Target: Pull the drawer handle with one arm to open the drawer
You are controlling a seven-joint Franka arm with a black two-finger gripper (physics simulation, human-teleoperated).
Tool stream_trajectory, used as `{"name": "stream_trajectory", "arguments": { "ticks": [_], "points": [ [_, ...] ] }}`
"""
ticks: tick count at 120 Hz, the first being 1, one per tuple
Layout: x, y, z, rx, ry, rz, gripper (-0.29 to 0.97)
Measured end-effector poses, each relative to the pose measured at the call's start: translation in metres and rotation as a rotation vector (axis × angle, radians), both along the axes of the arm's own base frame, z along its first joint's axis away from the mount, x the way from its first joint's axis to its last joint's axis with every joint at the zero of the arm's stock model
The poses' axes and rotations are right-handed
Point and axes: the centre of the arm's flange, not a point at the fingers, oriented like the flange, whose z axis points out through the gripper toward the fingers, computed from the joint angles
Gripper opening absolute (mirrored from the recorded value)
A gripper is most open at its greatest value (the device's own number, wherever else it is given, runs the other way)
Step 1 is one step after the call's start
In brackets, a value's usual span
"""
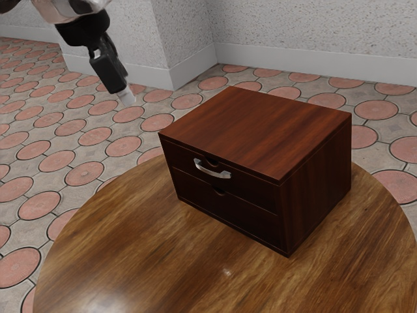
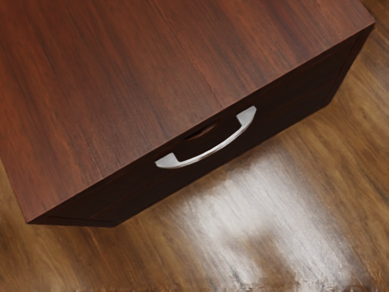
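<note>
A dark red-brown wooden cabinet [image 1: 260, 156] stands on a round wooden table [image 1: 130, 261]. It has two drawers in its front face. The upper drawer [image 1: 221, 173] carries a curved silver handle [image 1: 212, 170] and sits flush with the front, shut. The wrist view looks down on the cabinet top [image 2: 134, 79] and the same handle [image 2: 209, 142]. My gripper [image 1: 125, 96] hangs high in the exterior view's upper left, over the floor. It is well away from the handle and holds nothing.
The lower drawer [image 1: 228, 212] has a small notch and no handle. The table's left edge runs along the exterior view's left. Tiled floor [image 1: 65, 143] and a wall corner [image 1: 176, 39] lie behind my arm.
</note>
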Motion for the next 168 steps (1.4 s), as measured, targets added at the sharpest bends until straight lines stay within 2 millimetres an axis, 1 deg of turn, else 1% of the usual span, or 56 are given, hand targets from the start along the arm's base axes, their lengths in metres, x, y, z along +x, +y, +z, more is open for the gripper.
{"name": "stream_trajectory", "arguments": {
  "ticks": [8, 12, 16, 27, 36, 46, 65, 78, 81, 88, 102, 107, 112, 124, 137, 142, 151, 161, 168],
  "points": [
    [0.022, 0.006, -0.032, 0.012, 0.081, -0.052, 0.68],
    [0.029, 0.006, -0.043, 0.018, 0.109, -0.081, 0.68],
    [0.034, 0.002, -0.051, 0.022, 0.127, -0.116, 0.68],
    [0.038, -0.015, -0.058, 0.033, 0.147, -0.219, 0.68],
    [0.042, -0.020, -0.072, 0.035, 0.147, -0.297, 0.68],
    [0.042, -0.017, -0.087, 0.036, 0.118, -0.379, 0.68],
    [0.056, -0.006, -0.097, 0.076, 0.033, -0.497, 0.68],
    [0.065, -0.006, -0.103, 0.082, -0.018, -0.571, 0.68],
    [0.067, -0.008, -0.106, 0.084, -0.024, -0.589, 0.68],
    [0.076, -0.015, -0.123, 0.087, -0.022, -0.633, 0.68],
    [0.095, -0.038, -0.145, 0.110, -0.041, -0.727, 0.67],
    [0.099, -0.043, -0.148, 0.114, -0.054, -0.754, 0.66],
    [0.103, -0.043, -0.150, 0.116, -0.067, -0.770, 0.66],
    [0.107, -0.032, -0.152, 0.127, -0.092, -0.791, 0.65],
    [0.110, -0.013, -0.153, 0.141, -0.105, -0.799, 0.64],
    [0.113, -0.011, -0.159, 0.144, -0.102, -0.809, 0.64],
    [0.118, -0.015, -0.167, 0.140, -0.101, -0.834, 0.62],
    [0.115, -0.017, -0.158, 0.146, -0.125, -0.858, 0.59],
    [0.104, -0.016, -0.149, 0.145, -0.142, -0.871, 0.58]
  ]
}}
